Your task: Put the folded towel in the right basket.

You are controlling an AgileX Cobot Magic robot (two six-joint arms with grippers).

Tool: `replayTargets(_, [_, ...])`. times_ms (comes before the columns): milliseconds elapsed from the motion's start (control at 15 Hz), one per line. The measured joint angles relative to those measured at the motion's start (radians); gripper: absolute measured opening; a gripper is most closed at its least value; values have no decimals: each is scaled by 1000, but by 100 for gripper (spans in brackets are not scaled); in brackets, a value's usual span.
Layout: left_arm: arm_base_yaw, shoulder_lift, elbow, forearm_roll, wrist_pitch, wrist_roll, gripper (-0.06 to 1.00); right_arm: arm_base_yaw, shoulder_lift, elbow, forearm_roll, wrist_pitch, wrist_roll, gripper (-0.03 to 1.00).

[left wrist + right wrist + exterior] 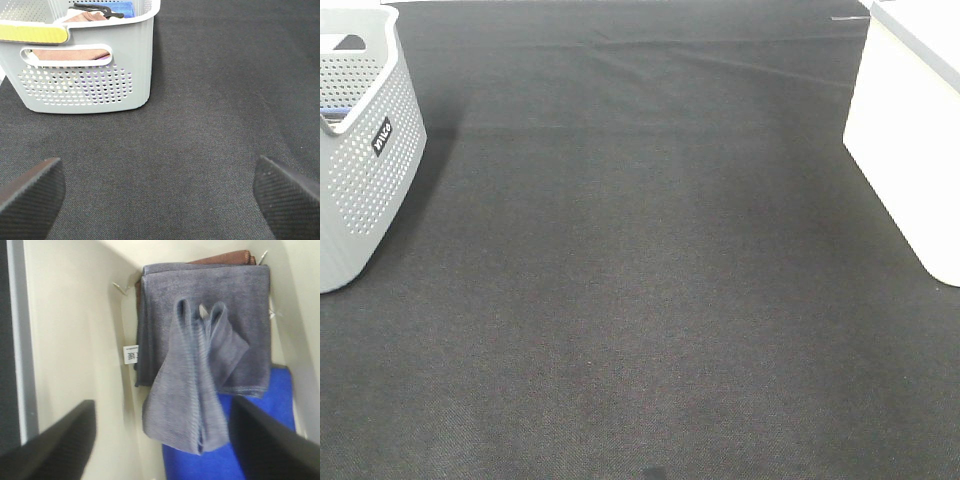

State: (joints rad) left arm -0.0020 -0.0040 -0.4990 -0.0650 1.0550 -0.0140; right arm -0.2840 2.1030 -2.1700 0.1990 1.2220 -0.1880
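Observation:
In the right wrist view, a grey folded towel hangs or lies loosely, blurred, inside the white right basket. It sits over another grey towel and a blue towel. My right gripper is open above it, with one finger on each side, and holds nothing. My left gripper is open and empty over the black cloth, near the grey perforated left basket. Neither gripper shows in the exterior high view.
The grey basket stands at the far left and the white basket at the far right of the black tablecloth. The grey basket holds brownish and blue towels. A brown towel lies deepest in the white basket.

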Motion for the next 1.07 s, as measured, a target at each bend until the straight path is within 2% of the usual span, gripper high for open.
replayTargets(133, [0, 0, 0, 0, 0, 0, 97, 0, -5, 0, 46, 0, 0, 76])
replayTargets(267, [0, 0, 0, 0, 0, 0, 97, 12, -35, 0, 122, -1, 0, 76])
replayTargets(467, [0, 0, 0, 0, 0, 0, 97, 105, -69, 0, 124, -1, 3, 76])
replayTargets(533, [0, 0, 0, 0, 0, 0, 97, 105, -69, 0, 124, -1, 3, 76])
replayTargets(867, [0, 0, 0, 0, 0, 0, 97, 310, -99, 8, -10, -1, 80, 76])
replayTargets(1067, [0, 0, 0, 0, 0, 0, 97, 361, -180, 87, -67, -1, 114, 76])
